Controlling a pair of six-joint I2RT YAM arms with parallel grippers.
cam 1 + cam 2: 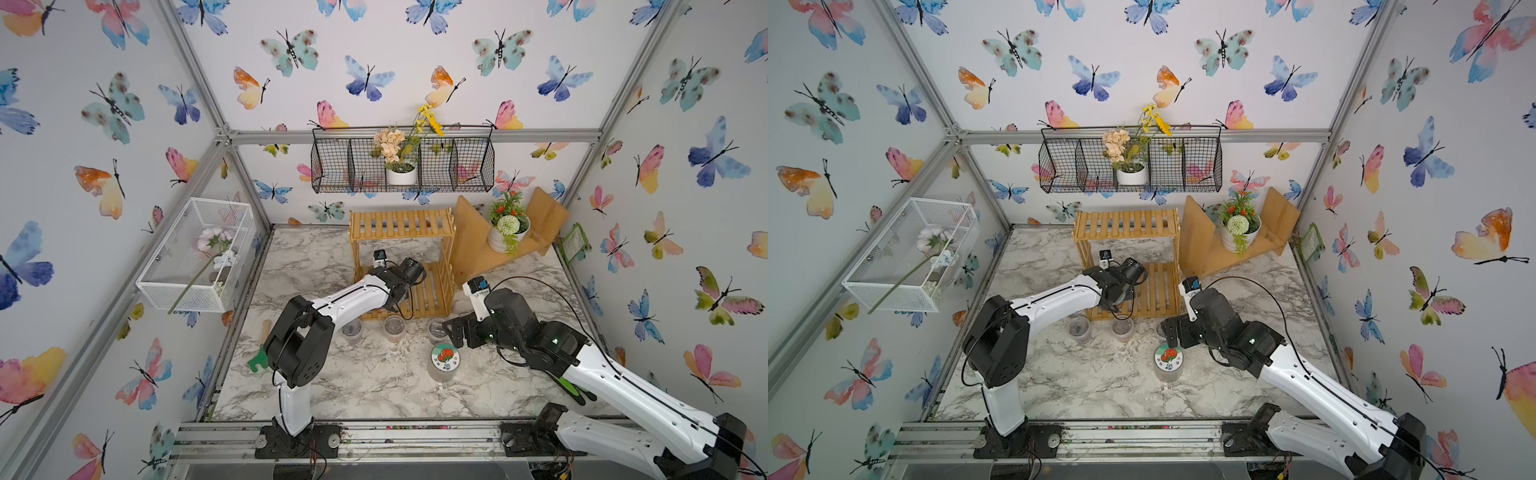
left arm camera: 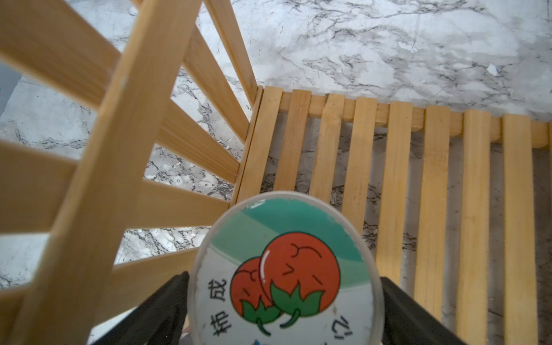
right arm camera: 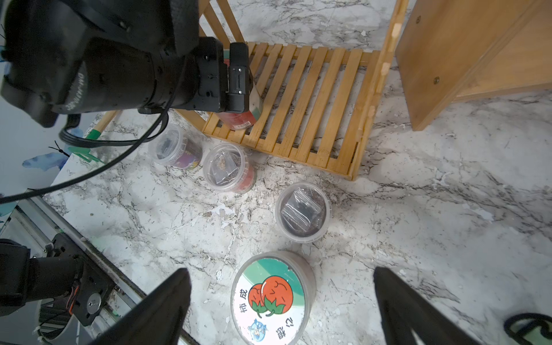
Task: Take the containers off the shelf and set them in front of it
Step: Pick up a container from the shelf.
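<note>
Left wrist view: left gripper [image 2: 285, 279] spread wide, straddling last jar [image 2: 283, 239] on shelf [image 2: 397, 179] lower tier; no squeeze yet, we judge. Other jar [image 3: 271, 301], three cups [image 3: 227, 167] already on table [image 3: 448, 209] out front. Right gripper [image 3: 280, 270] apart, empty, above other jar. Next: clamp, lift clear of shelf.

A white, grey-veined marble tabletop [image 1: 374, 386] carries a two-tier bamboo shelf [image 1: 401, 224] at its back. On the shelf's lower tier, by a front corner, stands a jar [image 2: 283, 268] with a white, red-pictured lid. Just in front of the shelf, three clear lidded cups stand on the tabletop: a purple cup [image 3: 176, 146], an orange-red cup [image 3: 228, 167] and a dark cup [image 3: 303, 210]. A second jar [image 3: 273, 298] stands farther forward, near the dark cup. An angled wooden board stand [image 1: 473, 245] rests beside the shelf.
</note>
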